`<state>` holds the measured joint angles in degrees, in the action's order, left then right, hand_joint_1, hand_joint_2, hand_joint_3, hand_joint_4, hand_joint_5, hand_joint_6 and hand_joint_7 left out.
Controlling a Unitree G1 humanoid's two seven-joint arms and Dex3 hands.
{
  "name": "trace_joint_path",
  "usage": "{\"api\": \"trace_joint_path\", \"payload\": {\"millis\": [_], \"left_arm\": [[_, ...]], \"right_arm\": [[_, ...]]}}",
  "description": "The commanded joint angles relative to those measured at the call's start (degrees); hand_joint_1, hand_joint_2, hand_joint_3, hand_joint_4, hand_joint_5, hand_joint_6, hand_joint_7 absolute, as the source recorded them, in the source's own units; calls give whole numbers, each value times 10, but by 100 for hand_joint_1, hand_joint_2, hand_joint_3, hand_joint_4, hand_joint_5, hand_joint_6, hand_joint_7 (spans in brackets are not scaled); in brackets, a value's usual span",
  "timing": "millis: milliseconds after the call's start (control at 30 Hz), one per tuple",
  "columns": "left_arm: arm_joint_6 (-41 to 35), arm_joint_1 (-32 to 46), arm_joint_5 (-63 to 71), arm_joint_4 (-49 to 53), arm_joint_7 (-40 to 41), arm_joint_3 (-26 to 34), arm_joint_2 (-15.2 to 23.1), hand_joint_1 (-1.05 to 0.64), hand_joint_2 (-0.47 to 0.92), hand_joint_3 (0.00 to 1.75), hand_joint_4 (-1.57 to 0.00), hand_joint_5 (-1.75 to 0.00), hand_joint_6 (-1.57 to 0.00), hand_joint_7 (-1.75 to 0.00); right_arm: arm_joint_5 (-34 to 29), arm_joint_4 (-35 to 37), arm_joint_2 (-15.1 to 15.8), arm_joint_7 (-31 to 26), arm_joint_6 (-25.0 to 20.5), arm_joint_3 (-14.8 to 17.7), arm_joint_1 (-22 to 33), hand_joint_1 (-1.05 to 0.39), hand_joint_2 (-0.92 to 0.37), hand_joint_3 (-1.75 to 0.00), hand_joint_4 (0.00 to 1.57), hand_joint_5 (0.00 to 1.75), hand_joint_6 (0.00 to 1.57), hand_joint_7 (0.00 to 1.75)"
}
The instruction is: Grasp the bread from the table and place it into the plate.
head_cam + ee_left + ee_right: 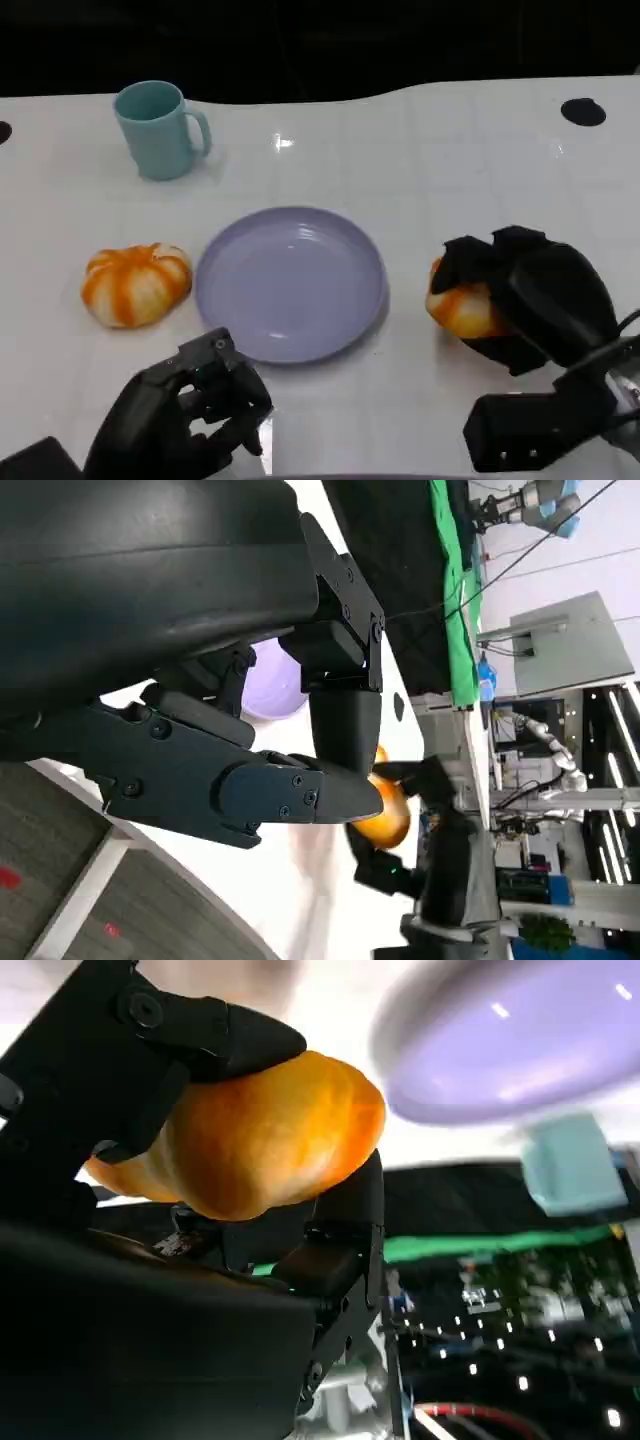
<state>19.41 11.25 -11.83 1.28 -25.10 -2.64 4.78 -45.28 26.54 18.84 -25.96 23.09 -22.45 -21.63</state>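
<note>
Head view: right hand (530, 300) gripped the bread (462, 305), an orange-glazed roll, fingers wrapped over top & underside, to the right of the lavender plate (290, 283), not over it. Whether the bread was touching the white table (420, 170) could not be told. Right wrist view: fingers (215, 1035) pressed on the bread (265, 1145). Left hand (195, 410) held nothing, fingers curled in, near the plate's front edge. Also on table: teal mug (158, 130) at back left; orange-and-white bread roll left of plate.
</note>
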Motion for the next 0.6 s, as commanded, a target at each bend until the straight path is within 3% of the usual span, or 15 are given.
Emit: {"api": "trace_joint_path", "payload": {"millis": [33, 400, 600], "left_arm": [[-5, 1, -1, -5, 5, 4, 5, -54, 92, 29, -67, -175, -61, -150], [-1, 1, 10, -6, 9, 3, 6, -52, 92, 30, -67, -175, -60, -152], [2, 3, 10, -6, 4, 0, 3, -54, 92, 30, -66, -175, -59, -152]], "right_arm": [[37, 7, -18, 30, 9, 7, -32, -15, -30, -131, 97, 175, 73, 174], [78, 63, -79, 102, 39, -9, -109, -18, -28, -141, 97, 175, 77, 167], [77, 97, -116, 112, 38, -25, -138, -18, -27, -135, 95, 175, 75, 170]]}}
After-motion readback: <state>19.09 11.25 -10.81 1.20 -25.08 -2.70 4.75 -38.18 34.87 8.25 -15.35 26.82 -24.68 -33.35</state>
